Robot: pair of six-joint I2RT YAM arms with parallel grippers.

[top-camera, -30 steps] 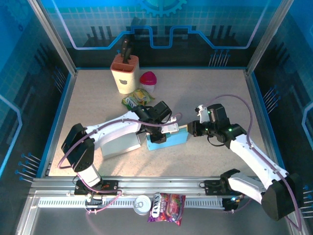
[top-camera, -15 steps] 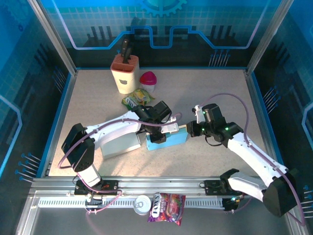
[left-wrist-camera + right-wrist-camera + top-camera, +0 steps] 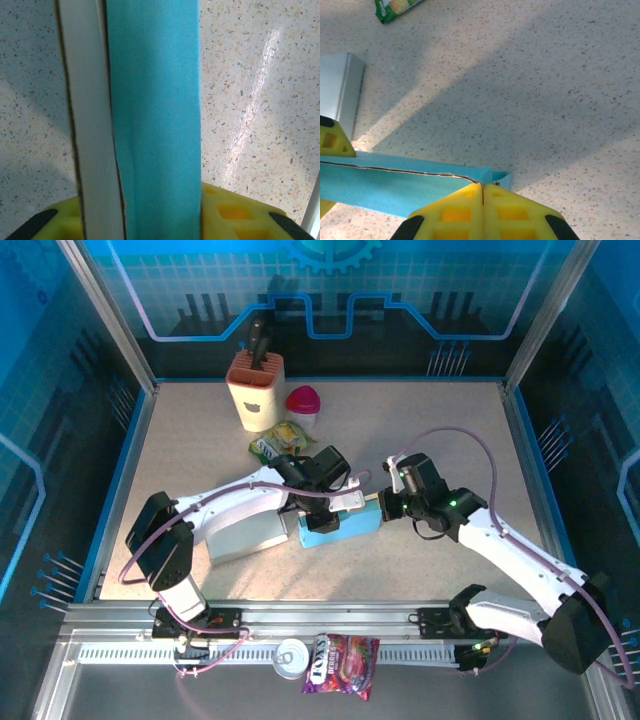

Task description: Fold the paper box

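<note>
The paper box is a long blue carton lying on the speckled table, just right of a grey tin. My left gripper reaches over it from the left and is part open around its upper panel. In the left wrist view the blue panel, with its pale inner side, fills the gap between the yellow fingers. My right gripper sits at the box's right end. Its yellow fingers are pressed together, and the cut edge of the blue end flap runs into their seam.
A knife block, a pink-lidded cup and a green snack packet stand behind the box. The grey tin lies under the left arm. A can and a candy bag rest on the front rail.
My right gripper is still at the box's right end and its fingers have closed together there. The left arm and the box have stayed put.
</note>
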